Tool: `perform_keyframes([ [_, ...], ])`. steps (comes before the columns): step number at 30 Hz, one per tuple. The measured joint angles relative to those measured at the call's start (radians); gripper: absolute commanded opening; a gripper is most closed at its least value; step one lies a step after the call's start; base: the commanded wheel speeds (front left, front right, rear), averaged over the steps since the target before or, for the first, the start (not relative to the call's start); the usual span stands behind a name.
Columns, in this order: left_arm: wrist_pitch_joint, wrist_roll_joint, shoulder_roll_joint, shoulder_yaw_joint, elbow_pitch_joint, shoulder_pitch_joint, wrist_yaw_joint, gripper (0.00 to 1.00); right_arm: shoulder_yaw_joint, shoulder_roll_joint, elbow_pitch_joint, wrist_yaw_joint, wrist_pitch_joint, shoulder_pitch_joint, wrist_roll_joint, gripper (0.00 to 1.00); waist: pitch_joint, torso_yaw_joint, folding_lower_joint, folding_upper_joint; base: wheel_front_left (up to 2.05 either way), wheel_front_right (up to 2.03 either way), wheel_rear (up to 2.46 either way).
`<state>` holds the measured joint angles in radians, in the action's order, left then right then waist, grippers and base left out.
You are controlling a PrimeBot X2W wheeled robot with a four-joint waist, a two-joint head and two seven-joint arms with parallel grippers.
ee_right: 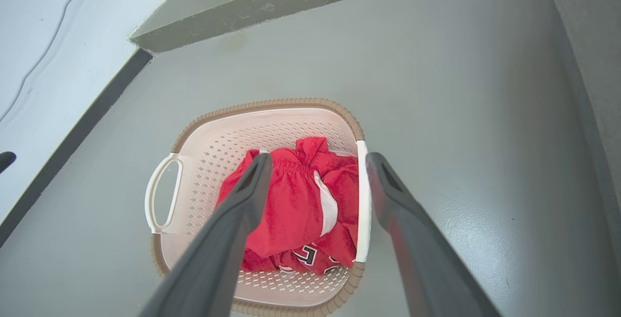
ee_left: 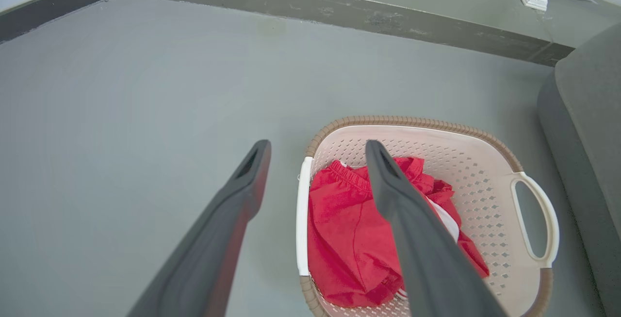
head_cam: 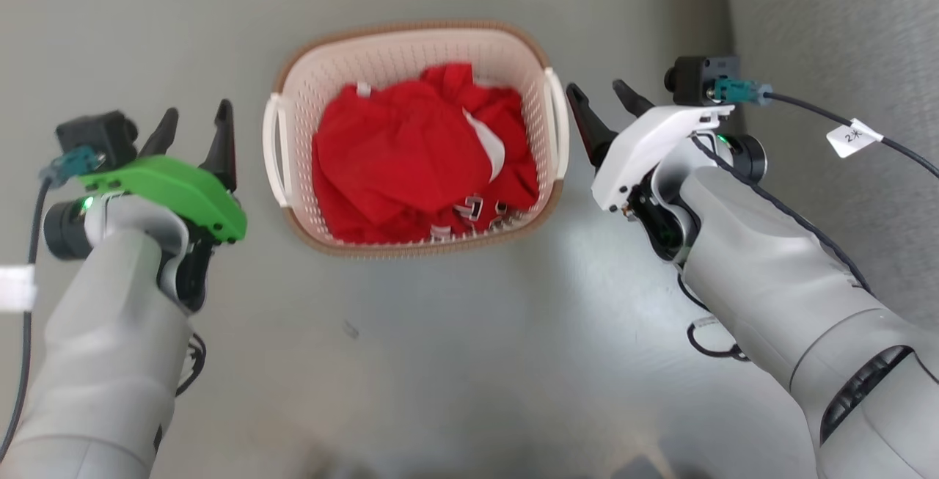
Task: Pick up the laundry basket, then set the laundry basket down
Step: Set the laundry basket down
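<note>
The left gripper (head_cam: 199, 110) and right gripper (head_cam: 596, 87) flank the laundry basket (head_cam: 411, 45), each with fingers spread and holding nothing. The basket (red clothing (head_cam: 411, 149) heaped inside) sits on the grey floor (head_cam: 455, 347).

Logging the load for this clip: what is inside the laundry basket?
Inside the laundry basket lies a crumpled red garment with white trim. It covers most of the basket's bottom, so anything beneath it cannot be seen.

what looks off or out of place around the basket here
Nothing stands out. The laundry basket sits upright on the floor, with the red clothes bunched inside and none spilled. The left tool and right tool are open, one near each side handle.
</note>
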<state>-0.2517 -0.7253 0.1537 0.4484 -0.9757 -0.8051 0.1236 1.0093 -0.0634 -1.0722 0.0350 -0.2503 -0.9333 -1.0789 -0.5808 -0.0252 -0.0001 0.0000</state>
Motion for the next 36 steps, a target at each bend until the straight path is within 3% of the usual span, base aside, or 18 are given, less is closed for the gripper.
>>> perform_keyframes([
  [20, 0.000, 0.092, 0.010, -0.152, 0.228, 0.296, -0.037, 1.00, -0.206, -0.038, 0.218, -0.028, 0.000, 0.211, 0.191, 1.00, 0.298, 0.029, 0.0000, 0.0000, 0.00, 0.00, 0.00],
  [36, 0.000, 0.194, -0.014, -0.205, 0.399, 0.458, -0.058, 1.00, -0.334, -0.059, 0.375, -0.055, 0.000, 0.417, 0.312, 1.00, 0.456, 0.048, 0.0000, 0.0000, 0.00, 0.00, 0.00],
])
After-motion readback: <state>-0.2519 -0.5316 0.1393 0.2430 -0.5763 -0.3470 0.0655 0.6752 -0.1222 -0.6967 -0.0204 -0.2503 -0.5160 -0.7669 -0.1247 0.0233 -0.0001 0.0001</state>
